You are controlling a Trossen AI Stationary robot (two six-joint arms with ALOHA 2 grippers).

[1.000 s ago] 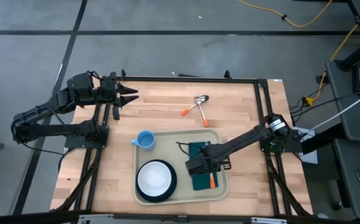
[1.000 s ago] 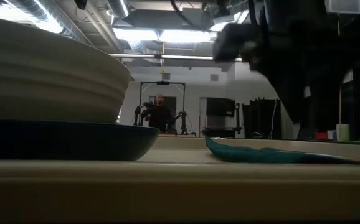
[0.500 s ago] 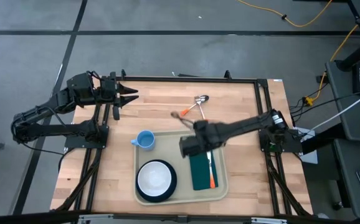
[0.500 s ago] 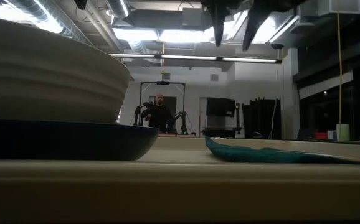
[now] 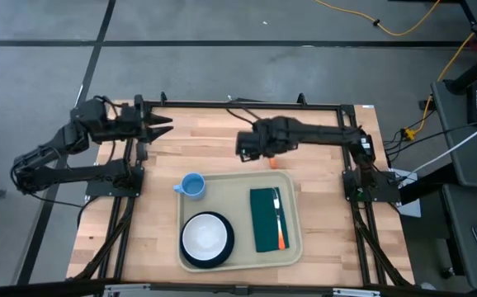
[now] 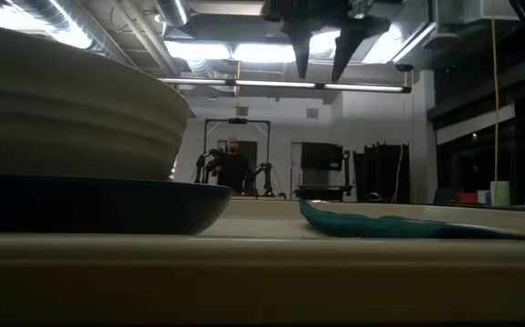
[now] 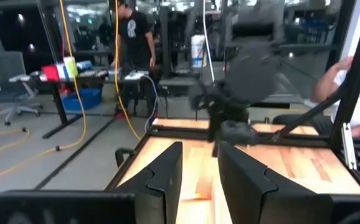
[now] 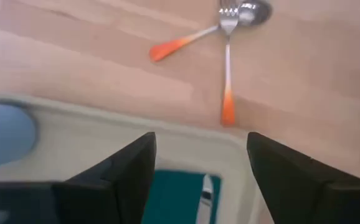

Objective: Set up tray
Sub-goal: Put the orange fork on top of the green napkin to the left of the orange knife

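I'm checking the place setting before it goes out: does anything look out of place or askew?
Two orange-handled utensils, a fork and a spoon, lie crossed on the bare table beyond the tray. The blue cup sits in the tray's corner. The napkin with one utensil looks tidy.

Right tool (image 5: 243,145) open, empty
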